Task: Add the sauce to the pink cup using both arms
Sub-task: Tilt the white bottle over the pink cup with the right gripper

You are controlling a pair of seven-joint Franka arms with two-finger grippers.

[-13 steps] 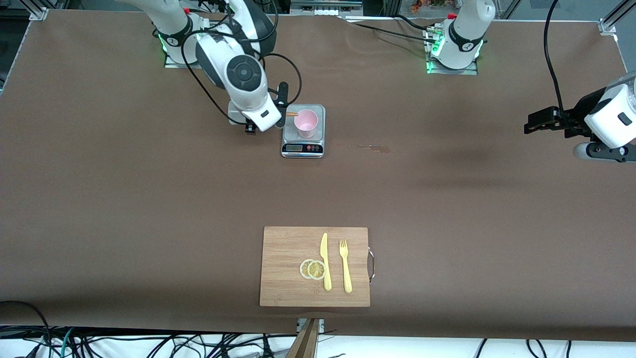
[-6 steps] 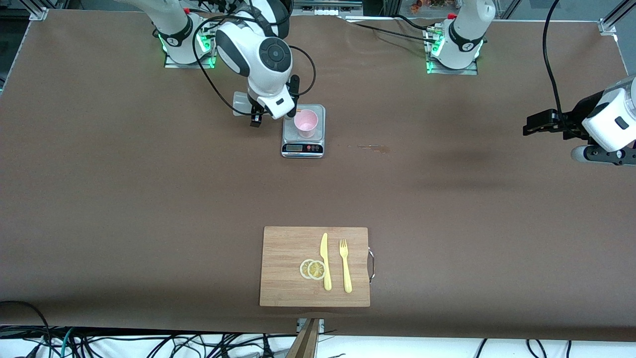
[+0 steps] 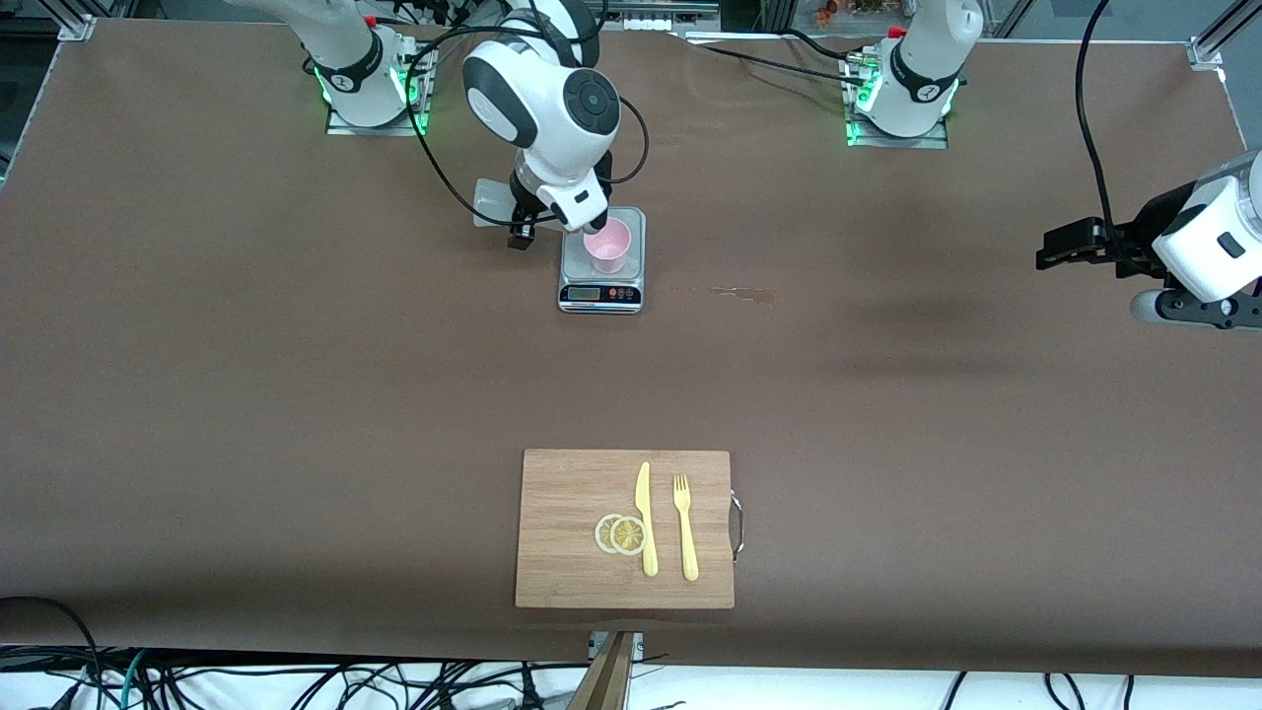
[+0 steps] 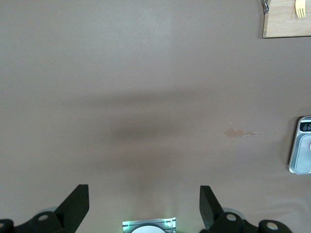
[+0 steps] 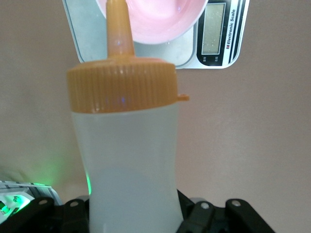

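Right gripper (image 3: 540, 219): over the table just beside the scale's edge at the right arm's end, pinching the base of the sauce bottle.
Sauce bottle (image 5: 127, 160): tipped toward the cup; its orange nozzle (image 5: 118, 29) reaches over the cup's rim.
Pink cup (image 3: 606, 245): upright on the scale's plate, mouth open, standing inside the plate's edges.
Scale (image 3: 602, 288): flat on the table between the two bases; its display faces the front camera.
Left gripper (image 3: 1070, 245): waits in the air over the left arm's end of the table, well apart from the scale, fingers (image 4: 74, 206) spread with bare table between them.
Stain (image 3: 741, 293): a small wet mark on the table beside the scale, toward the left arm's end.
Cutting board (image 3: 572, 493): near the table's front edge, carrying lemon slices (image 3: 621, 533), a knife (image 3: 645, 518) and a fork (image 3: 685, 527).
Open room: a wide bare stretch of table (image 3: 296, 394) lies between the scale and the board.
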